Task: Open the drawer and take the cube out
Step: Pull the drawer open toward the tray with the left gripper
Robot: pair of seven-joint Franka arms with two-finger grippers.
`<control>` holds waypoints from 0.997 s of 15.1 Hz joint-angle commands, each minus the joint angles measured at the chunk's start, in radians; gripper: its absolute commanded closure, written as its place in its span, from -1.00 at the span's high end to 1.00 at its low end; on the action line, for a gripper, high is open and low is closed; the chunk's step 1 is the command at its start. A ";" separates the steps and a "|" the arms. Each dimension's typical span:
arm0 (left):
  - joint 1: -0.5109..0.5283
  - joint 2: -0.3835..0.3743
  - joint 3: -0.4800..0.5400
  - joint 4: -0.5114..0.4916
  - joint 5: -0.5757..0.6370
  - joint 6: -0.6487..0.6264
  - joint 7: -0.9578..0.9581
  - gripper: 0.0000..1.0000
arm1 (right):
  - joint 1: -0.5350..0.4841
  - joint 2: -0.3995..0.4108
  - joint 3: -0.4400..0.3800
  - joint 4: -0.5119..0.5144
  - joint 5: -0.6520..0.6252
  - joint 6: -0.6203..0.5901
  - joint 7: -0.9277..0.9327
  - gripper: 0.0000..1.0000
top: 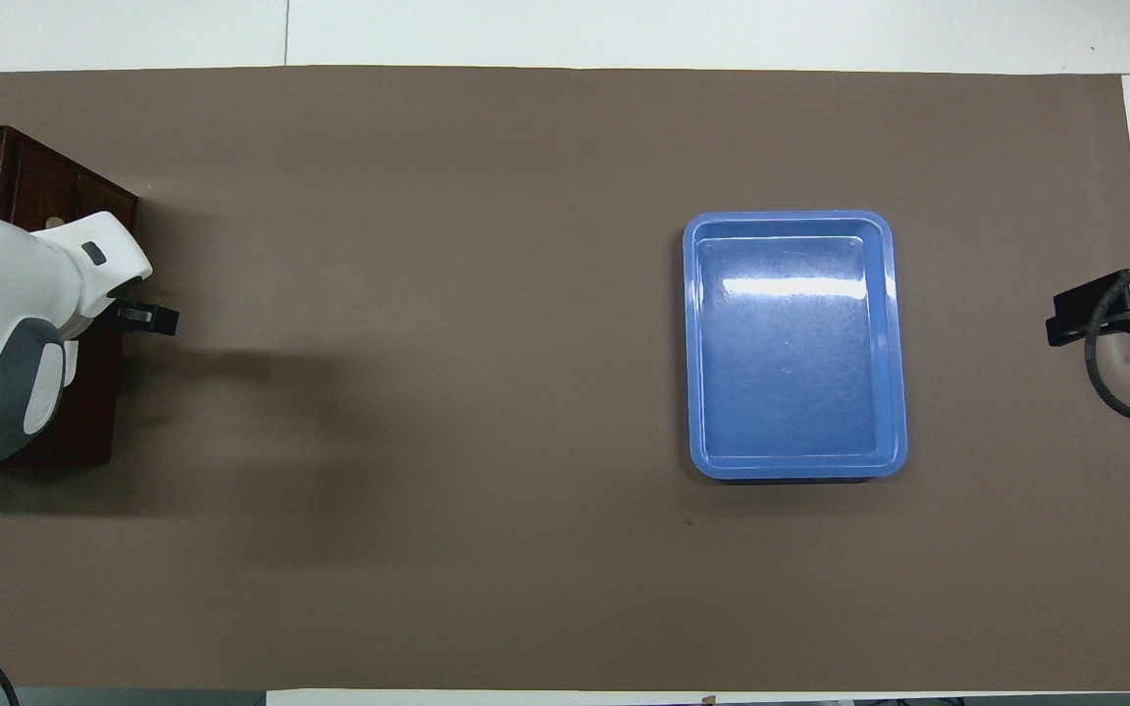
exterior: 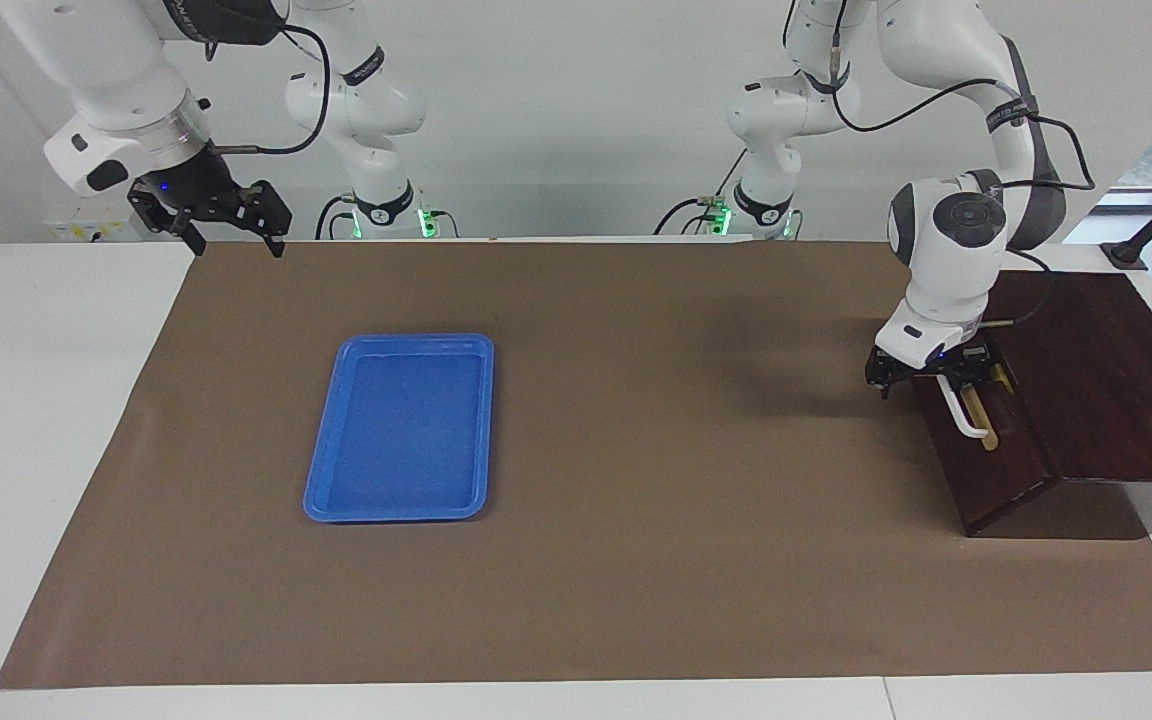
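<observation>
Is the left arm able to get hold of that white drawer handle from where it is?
Probably yes: the left gripper is open right at the white handle of the drawer, nothing between them.

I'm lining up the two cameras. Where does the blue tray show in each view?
Facing view: blue tray lies left of centre, on the brown mat.
Overhead view: blue tray lies right of centre.
Shared landmark: the drawer, at the mat's left-arm end.
</observation>
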 commanded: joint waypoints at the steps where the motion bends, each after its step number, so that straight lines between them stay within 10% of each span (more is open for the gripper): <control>1: -0.058 -0.007 0.000 -0.023 0.011 0.001 -0.009 1.00 | 0.001 -0.011 -0.005 -0.008 0.007 0.000 -0.023 1.00; 15: -0.239 -0.016 -0.003 -0.009 -0.001 -0.098 -0.106 1.00 | 0.001 -0.011 -0.005 -0.008 0.007 0.000 -0.023 1.00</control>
